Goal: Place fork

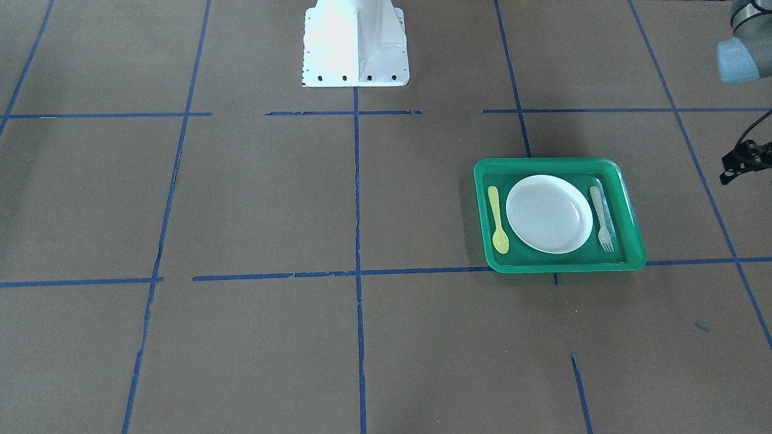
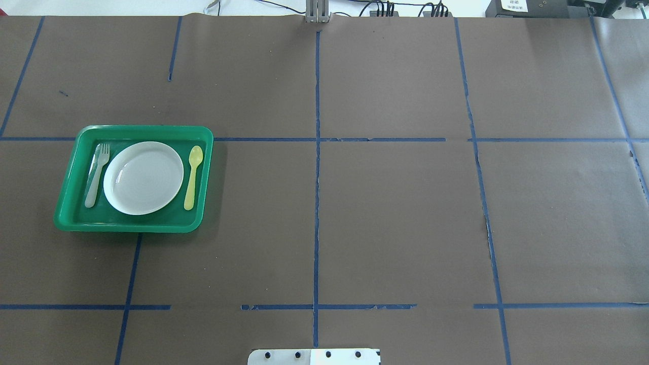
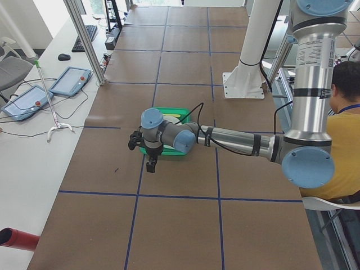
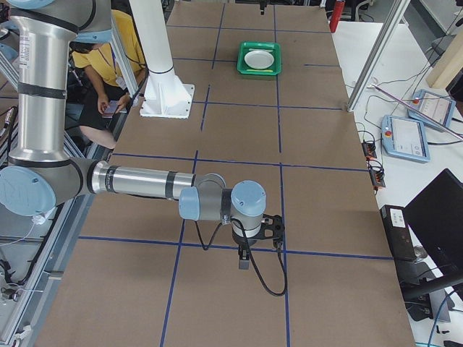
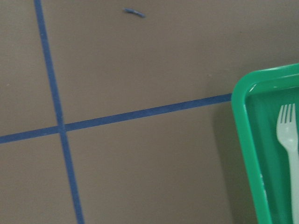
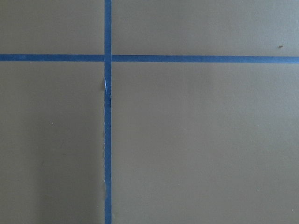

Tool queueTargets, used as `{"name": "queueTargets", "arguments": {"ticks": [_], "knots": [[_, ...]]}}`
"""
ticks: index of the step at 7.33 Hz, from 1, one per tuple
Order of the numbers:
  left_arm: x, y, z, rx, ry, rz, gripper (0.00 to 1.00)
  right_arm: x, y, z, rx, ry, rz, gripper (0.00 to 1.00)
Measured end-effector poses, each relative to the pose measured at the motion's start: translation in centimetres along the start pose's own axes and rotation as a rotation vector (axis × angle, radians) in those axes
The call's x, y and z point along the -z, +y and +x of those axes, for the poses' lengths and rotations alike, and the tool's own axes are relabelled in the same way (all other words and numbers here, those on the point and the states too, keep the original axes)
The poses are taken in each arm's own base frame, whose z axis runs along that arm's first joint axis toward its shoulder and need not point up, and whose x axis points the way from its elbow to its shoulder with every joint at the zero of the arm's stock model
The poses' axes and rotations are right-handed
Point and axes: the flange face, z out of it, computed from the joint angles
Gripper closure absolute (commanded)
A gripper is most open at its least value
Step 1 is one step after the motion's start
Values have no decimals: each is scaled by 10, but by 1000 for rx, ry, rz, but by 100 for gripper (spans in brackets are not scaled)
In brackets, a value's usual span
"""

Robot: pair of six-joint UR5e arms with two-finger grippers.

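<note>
Left gripper [image 3: 151,165], aperture unclear, hangs clear of fork [image 2: 96,175].

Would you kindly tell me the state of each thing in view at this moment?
tray: flat on the table.
plate: empty, in the tray's middle.
fork: lying flat in the tray beside the plate, not held.
yellow spoon: lying flat on the plate's other side.
left hand: above the table near the tray; open or shut unclear.
right hand: far from the tray; open or shut unclear.

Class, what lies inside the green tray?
Inside the green tray: a white plate in the middle, the fork on one side, a yellow spoon on the other. The tray floor under the plate is hidden.
</note>
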Motion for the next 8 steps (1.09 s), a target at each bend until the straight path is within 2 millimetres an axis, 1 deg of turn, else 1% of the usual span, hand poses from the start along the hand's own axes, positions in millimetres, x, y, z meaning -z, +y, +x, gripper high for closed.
{"name": "queueTargets", "arguments": {"ticks": [1,2,3,4,5,8], "knots": [[13,12,-32,18,-4,-32,0,0,0,0,0,0,0,0],[22,25,-56,62,11,-56,0,0,0,0,0,1,0,0],[29,36,-71,102,30,-64,0,0,0,0,0,0,0,0],[31,46,-81,127,39,-67,0,0,0,0,0,0,0,0],[31,51,-85,138,41,-68,0,0,0,0,0,0,0,0],[34,48,-84,132,45,-59,0,0,0,0,0,0,0,0]]}}
